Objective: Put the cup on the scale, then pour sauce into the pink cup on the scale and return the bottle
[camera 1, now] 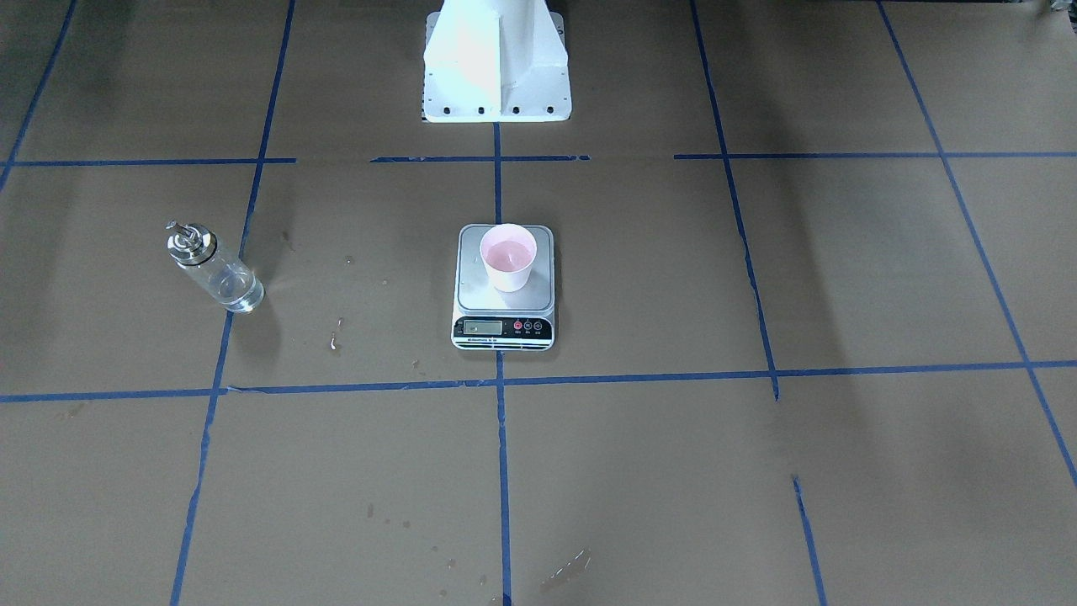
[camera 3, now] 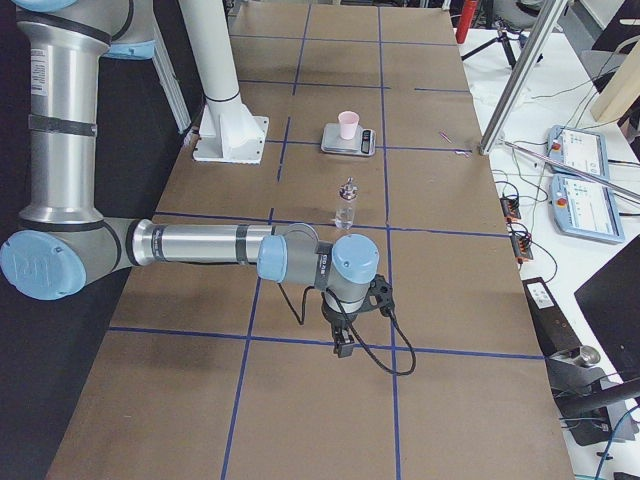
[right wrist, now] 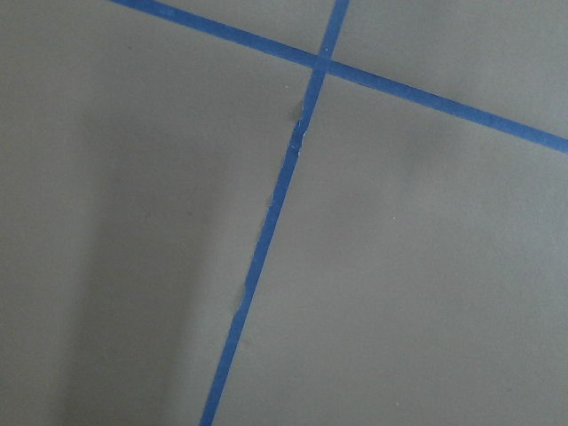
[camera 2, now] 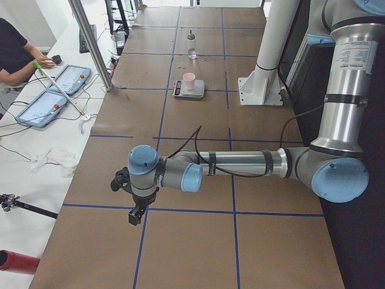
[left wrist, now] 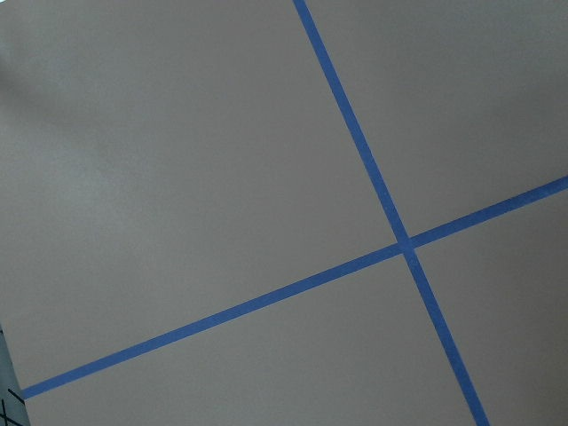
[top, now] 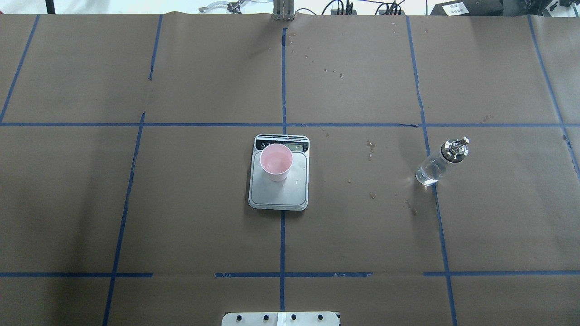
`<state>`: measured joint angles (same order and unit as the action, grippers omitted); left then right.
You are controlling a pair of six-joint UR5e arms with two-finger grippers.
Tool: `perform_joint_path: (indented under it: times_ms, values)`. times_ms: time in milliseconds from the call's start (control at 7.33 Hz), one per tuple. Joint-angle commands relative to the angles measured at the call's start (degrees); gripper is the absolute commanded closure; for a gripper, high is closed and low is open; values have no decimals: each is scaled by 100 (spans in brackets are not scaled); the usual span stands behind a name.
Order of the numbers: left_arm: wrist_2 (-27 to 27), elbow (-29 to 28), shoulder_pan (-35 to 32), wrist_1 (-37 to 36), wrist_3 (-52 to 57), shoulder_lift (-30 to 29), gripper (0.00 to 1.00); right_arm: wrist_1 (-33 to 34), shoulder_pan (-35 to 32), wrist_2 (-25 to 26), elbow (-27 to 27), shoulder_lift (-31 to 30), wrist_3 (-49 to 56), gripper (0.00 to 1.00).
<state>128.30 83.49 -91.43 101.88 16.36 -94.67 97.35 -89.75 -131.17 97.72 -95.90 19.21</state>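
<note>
So the first step looks sorted: the cup is upright on the scale, roughly in the middle of the steel platform, and the scale sits mid-table right on the centre tape line. The bottle stands upright on the paper over on the robot's right side, well apart from the scale, base on a blue tape line, nothing touching it. Both arms are parked out near the two ends of the table, nowhere near any of it. The left tool and the right tool only show up small in the side views, and the wrist cams see nothing but brown paper and blue tape, so I honestly can't tell whether either one is spread or closed; neither has anything in it as far as I can see. I also can't make out any liquid in the cup, the stuff is clear anyway. My read is that the pour is the step in hand. That calls for the right arm, being on the bottle's side, to come in, grab the glass body below the metal cap, carry it over and tip the spout above the cup rim without nudging the cup on the platform.
</note>
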Motion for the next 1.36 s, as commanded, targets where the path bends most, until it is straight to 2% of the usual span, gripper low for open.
perform_joint_path:
  times_ms: [0, 273, 682, 1227]
  values:
    - [2, 26, -6, -272, -1, -8, 0, -23, -60, -22, -17, 28, -321, 0]
    - [-7, 44, -6, -467, -62, -17, 0, -23, -112, -40, -17, 89, -539, 0]
    - [11, 44, -24, -423, -1192, -69, 0, -32, -253, -40, -8, 177, -593, 0]
    - [28, 35, -24, -467, -1511, -96, 0, -41, -279, -40, -8, 327, -1593, 0]
